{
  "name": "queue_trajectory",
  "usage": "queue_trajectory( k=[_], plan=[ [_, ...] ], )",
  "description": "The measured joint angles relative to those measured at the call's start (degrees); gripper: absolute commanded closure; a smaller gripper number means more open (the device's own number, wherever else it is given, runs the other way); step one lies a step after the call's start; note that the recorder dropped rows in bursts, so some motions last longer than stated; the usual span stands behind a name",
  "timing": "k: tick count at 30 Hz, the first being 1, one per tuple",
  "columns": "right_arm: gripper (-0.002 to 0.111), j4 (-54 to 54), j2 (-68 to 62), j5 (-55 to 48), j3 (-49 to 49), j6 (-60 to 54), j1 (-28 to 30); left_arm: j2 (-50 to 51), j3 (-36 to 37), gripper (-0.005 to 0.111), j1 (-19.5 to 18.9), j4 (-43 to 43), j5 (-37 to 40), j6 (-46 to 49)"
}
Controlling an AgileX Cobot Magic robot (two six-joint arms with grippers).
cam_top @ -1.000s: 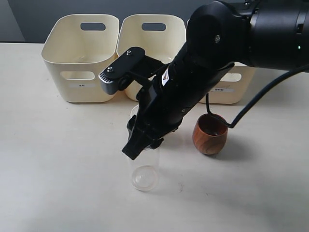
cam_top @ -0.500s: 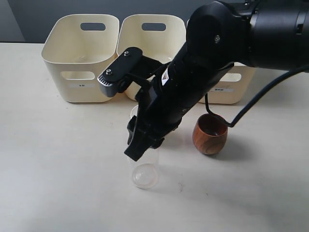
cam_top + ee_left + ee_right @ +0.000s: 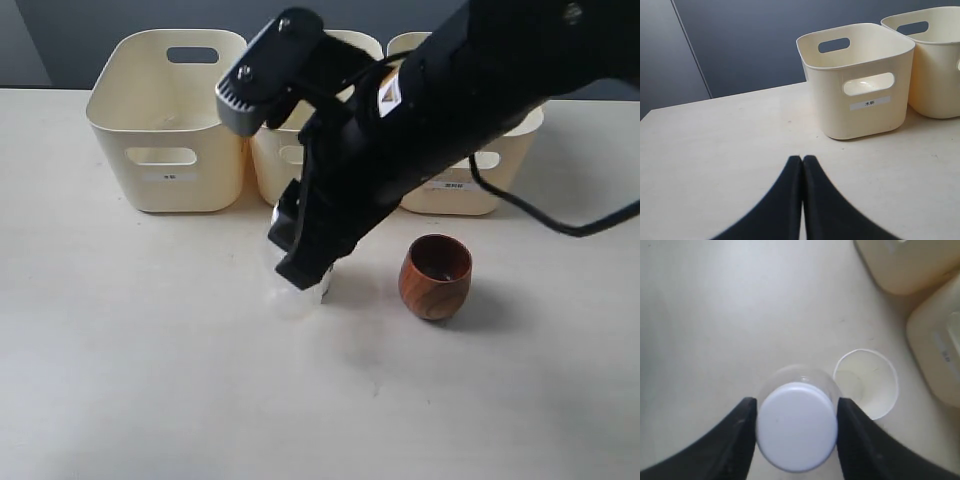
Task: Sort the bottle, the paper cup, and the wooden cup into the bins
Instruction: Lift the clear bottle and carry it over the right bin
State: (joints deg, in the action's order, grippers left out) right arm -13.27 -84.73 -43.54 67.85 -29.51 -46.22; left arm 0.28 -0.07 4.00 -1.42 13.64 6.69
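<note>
My right gripper [image 3: 305,272] is shut on the white cap of the clear bottle [image 3: 796,435], one finger on each side. The bottle [image 3: 300,297] hangs below it as a pale blur just above the table. The white paper cup [image 3: 866,382] stands mouth up right beside the bottle; in the exterior view the arm hides it. The reddish-brown wooden cup [image 3: 435,277] stands upright to the right of the gripper. Three cream bins line the back: left [image 3: 168,120], middle [image 3: 275,165], right [image 3: 470,185]. My left gripper [image 3: 802,159] is shut and empty, well above bare table.
The right arm's black bulk covers much of the middle and right bins in the exterior view. The left wrist view shows a labelled bin [image 3: 860,85] ahead and a second bin [image 3: 935,65] beside it. Two bin walls [image 3: 940,350] lie near the paper cup.
The right arm has risen almost straight up, carrying the bottle off the spot where it stood. The wooden cup has not moved.
</note>
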Motion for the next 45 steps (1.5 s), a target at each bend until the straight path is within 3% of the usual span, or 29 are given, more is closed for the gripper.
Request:
queue_trajectory(
  k=[6, 20, 24, 31, 45],
  plan=[
    [0.109, 7.3, 6.9, 2.4, 0.0, 6.6, 0.0, 0.0, 0.0, 0.107, 0.0, 0.0, 0.0, 0.0],
    [0.109, 37.4, 14.2, 3.7, 0.1, 33.4, 0.1, 0.0, 0.0, 0.107, 0.0, 0.0, 0.0, 0.0],
    [0.109, 43.2, 14.2, 5.1, 0.5, 38.6, 3.9, 0.0, 0.0, 0.107, 0.0, 0.0, 0.0, 0.0],
    [0.109, 41.3, 11.4, 6.1, 4.9, 38.4, 15.2, 0.0, 0.0, 0.107, 0.0, 0.0, 0.0, 0.0],
    [0.109, 19.8, -13.1, 3.8, 24.0, 18.3, 29.1, 0.0, 0.0, 0.107, 0.0, 0.0, 0.0, 0.0]
  ],
)
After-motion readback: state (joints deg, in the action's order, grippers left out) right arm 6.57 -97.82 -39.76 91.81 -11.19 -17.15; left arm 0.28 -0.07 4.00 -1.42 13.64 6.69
